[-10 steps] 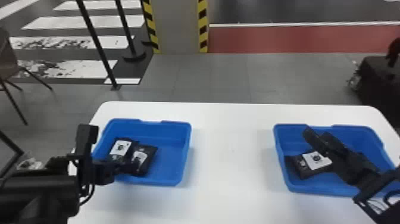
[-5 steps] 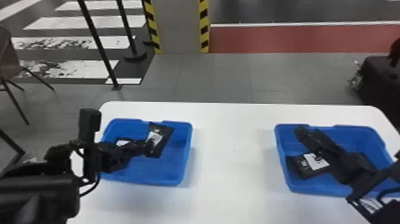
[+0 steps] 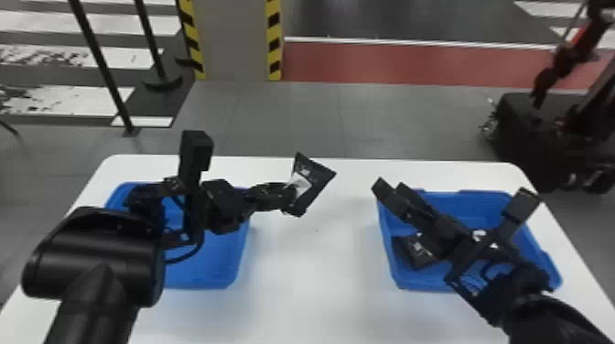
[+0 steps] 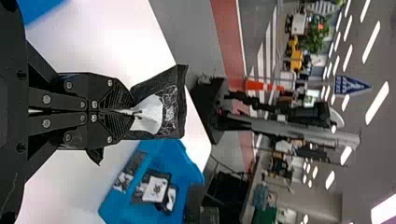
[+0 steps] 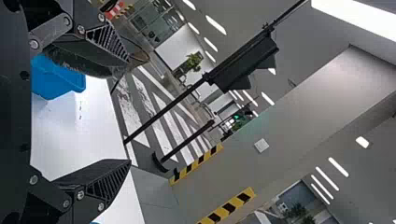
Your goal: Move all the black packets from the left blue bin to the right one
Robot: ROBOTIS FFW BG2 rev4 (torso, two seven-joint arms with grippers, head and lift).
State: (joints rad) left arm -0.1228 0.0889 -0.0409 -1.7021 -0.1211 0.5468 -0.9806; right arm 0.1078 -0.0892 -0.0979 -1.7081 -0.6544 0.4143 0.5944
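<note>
Black packet (image 3: 315, 182) pinched in left hand (image 3: 290, 196) above table (image 3: 311, 283); right hand (image 3: 390, 185) spread.

carrier: white table (image 3: 311, 292), flat top, rounded far corners | landmark: left blue bin (image 3: 219, 274), upright, directly on tabletop | right blue bin (image 3: 485, 201): directly on tabletop, upright, right of left blue bin, well apart, roughly level with it | far table edge: near left blue bin, just beyond it | white tabletop: extends rightward and nearward from left blue bin
</note>
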